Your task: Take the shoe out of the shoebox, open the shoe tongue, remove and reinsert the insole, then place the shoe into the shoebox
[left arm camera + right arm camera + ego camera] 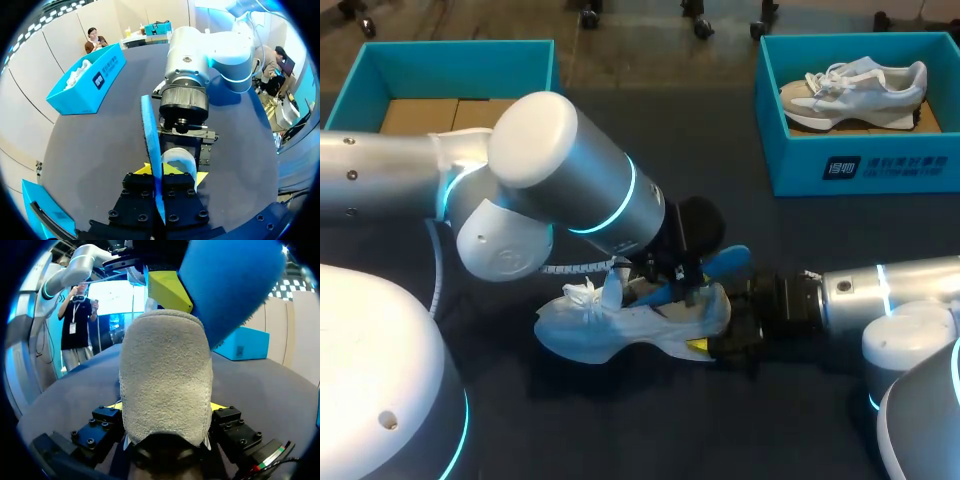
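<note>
A white and pale blue shoe (620,325) stands on its sole on the dark table in front of me. My right gripper (715,335) comes in low from the right and is shut on its heel; in the right wrist view the grey heel lining (165,365) fills the space between the fingers. My left gripper (670,288) hangs over the shoe's opening, shut on the blue insole (728,260). In the left wrist view the insole (150,135) stands edge-on between the fingers and points toward my right arm (200,55). Two yellow left fingertips show beside the insole (230,285).
A teal shoebox (535,55) with a brown cardboard floor stands at the back left. At the back right another teal box (840,165) holds a second white shoe (855,90). My left arm's big elbow (540,150) covers the table's middle.
</note>
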You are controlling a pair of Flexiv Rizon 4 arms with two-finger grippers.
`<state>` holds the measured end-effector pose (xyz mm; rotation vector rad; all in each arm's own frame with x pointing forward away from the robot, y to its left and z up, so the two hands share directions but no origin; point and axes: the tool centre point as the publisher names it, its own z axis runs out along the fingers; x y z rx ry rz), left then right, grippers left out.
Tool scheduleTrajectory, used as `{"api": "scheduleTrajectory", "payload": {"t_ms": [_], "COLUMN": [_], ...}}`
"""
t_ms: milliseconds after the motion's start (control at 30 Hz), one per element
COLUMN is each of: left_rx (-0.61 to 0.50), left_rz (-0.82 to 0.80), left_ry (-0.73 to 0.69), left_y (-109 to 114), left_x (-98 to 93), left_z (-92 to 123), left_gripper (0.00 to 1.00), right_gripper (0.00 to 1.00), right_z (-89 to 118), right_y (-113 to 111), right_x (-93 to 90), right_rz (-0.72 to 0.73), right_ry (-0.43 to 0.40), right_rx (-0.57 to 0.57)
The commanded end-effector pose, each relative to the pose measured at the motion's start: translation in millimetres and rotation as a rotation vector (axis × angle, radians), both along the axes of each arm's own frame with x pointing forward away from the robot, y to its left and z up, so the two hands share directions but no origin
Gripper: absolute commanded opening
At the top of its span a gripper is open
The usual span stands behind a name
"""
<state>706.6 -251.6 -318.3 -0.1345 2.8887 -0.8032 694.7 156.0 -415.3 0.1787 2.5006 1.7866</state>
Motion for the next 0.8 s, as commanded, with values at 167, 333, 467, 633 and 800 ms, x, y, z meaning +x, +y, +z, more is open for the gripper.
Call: {"api": "scheduleTrajectory", "payload": {"t_ms": [167, 333, 467, 633, 800], "left_rx": [-0.105, -0.169, -0.221, -0.304, -0.396], "left_rz": [-0.041, -0.085, -0.120, -0.180, -0.241], "left_ry": [0.068, 0.096, 0.122, 0.167, 0.182], "left_y": [4.0, -1.6, -6.7, -4.8, 3.1], "left_x": [1.9, -7.9, -14.8, -26.0, -37.6], "left_z": [24.0, 52.1, 81.6, 130.1, 187.9], "left_gripper": [0.00, 0.00, 0.00, 0.00, 0.00], "right_gripper": [0.00, 0.00, 0.00, 0.00, 0.00], "right_z": [-0.3, -0.3, -0.3, -0.3, -0.3], "right_y": [2.1, 2.1, 2.1, 2.1, 2.1], "right_x": [-0.4, -0.4, -0.4, -0.4, -0.4], "right_rz": [0.000, 0.000, 0.000, 0.000, 0.000], "right_ry": [0.000, 0.000, 0.000, 0.000, 0.000], "right_rx": [-0.005, -0.005, -0.005, -0.005, -0.005]}}
